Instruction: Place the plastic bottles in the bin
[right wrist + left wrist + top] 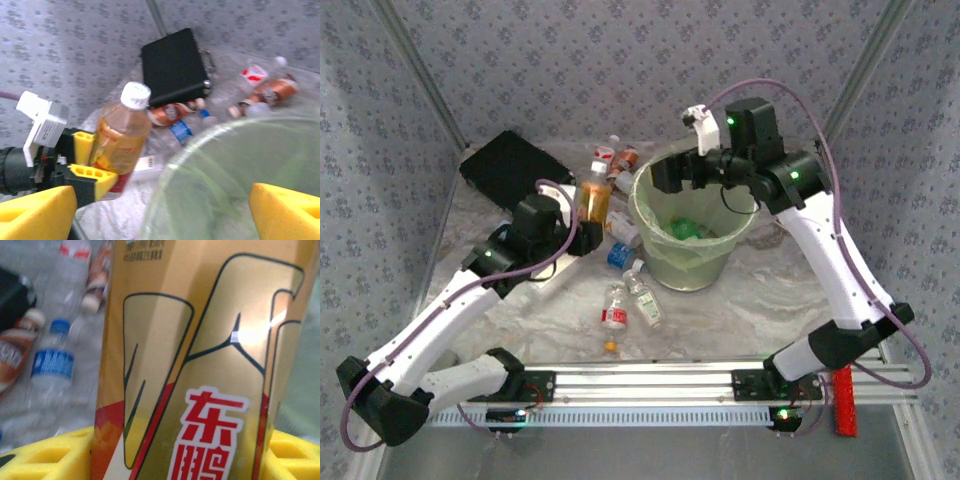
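Grip on amber bottle (593, 200) beside bin (692, 268).
My left tool (584, 236) is clamped around the amber bottle, which stands upright with its white cap on top, just off the bin's left rim. The bin sits mid-table, towards the far edge. My right tool (668, 175) hangs over the bin with fingers spread wide, holding nothing. Loose bottles (615, 308) lie on the table (770, 300) at the bin's near-left side.
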Tool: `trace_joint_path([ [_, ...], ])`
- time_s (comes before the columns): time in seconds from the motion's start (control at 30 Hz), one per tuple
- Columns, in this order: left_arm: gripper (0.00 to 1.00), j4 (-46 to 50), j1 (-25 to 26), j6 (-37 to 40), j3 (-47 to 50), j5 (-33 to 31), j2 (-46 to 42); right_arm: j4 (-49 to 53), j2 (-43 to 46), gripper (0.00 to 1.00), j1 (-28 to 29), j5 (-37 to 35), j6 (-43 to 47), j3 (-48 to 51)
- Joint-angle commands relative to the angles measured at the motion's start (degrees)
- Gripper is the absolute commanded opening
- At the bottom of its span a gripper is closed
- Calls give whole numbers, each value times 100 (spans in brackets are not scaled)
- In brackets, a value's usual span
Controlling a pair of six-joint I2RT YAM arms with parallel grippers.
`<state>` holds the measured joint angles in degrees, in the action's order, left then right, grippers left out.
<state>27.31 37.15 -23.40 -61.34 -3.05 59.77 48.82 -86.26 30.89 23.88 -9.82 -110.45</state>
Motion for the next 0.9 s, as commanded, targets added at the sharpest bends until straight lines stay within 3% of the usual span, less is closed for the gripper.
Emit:
trace_joint_path([
  [0.0, 54, -1085, 28, 13, -378, 307, 92, -204, -384, 96, 292, 209, -276, -359],
  [0.13, 54, -1436, 37, -58, -526, 478, 255, -284, -751, 100, 551, 42, -371, -597],
  [0.43, 54, -1808, 93, -139, -743, 770, 579, -1041, -1161, 99, 691, 479, -765, -432],
  [0.87, 56, -1905, 116, -174, -705, 745, 613, -1410, -1280, 61, 558, 666, -1096, -187],
])
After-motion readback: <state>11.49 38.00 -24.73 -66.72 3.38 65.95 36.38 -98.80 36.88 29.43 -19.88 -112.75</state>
